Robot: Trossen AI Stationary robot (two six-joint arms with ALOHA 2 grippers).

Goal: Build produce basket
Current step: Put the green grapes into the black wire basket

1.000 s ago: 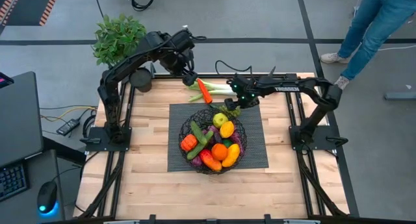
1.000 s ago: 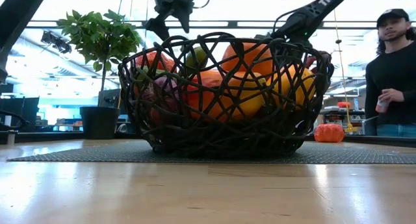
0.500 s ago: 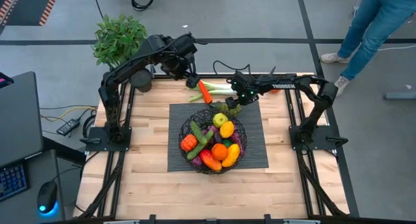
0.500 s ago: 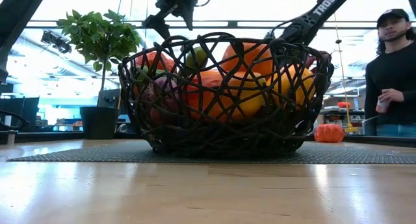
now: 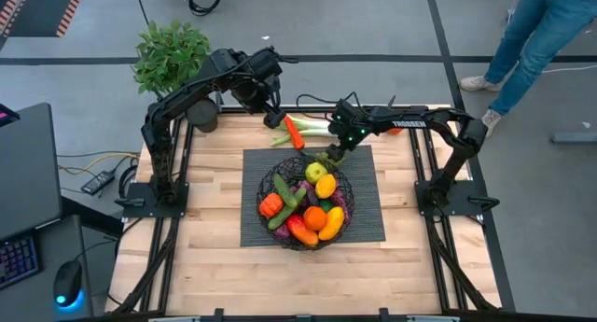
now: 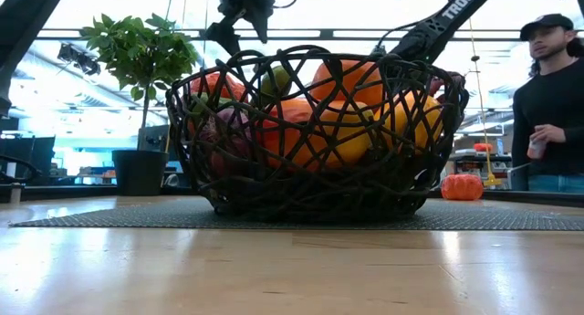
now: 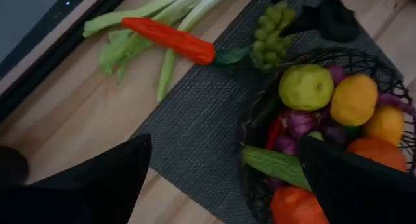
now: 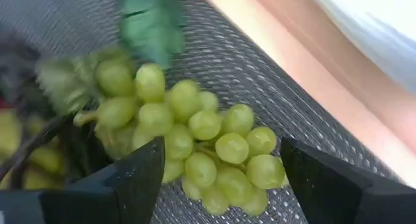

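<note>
Low view | arm (image 6: 447, 9) lettering partly legible: "TROSSE" | basket (image 6: 315, 137) unlabelled

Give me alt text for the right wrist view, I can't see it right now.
A bunch of green grapes lies on the dark woven mat, framed between the right gripper's two open dark fingers. The black wire basket edges in beside the grapes, and a strip of wooden table runs beyond the mat.
</note>
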